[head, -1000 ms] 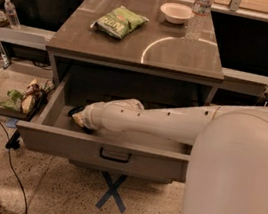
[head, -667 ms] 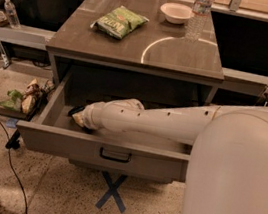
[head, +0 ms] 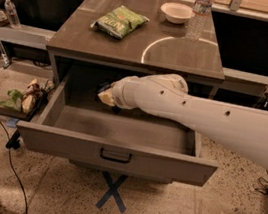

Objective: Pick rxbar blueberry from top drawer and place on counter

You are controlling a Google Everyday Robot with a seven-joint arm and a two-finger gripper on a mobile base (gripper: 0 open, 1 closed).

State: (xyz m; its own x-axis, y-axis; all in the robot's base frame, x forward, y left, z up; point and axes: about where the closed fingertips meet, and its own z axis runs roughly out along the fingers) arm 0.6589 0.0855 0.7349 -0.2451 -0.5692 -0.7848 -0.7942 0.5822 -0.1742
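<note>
Mid-pick, by the look of it: drawer [head: 67, 144] pulled fully out below the desk [head: 167, 53], arm [head: 199, 112] entering from 3 o'clock and crossing over the open well. Gripper [head: 107, 95] hanging above the drawer floor, toward 10 o'clock of the well, close under the desk's front edge and clear of the side wall. Closed, but cannot tell whether on anything (a tan tip and a dark patch there, nothing more readable). No bar made out with certainty: nothing blue lying on the bare floor at 6 o'clock of the gripper, nothing blue on the desk either. So either at the gripper's tip or hidden behind the arm, impossible to say which. On the desk only a green bag [head: 120, 21] at 10 o'clock, a bowl [head: 176, 12] at 1 o'clock and a bottle [head: 200, 13] just beside it, leaving bare top toward 5 o'clock near the front edge. Judging from that: extraction step, placing not yet begun. With the bar in hand, next calls for drawing back toward 6 o'clock to clear the desk's overhang, then rising above the top and setting down on that bare patch, well apart from bag and bowl. Without it, back down to the floor for another try. Worth minding: the front edge directly above the gripper, easy to clip on a straight lift.
</note>
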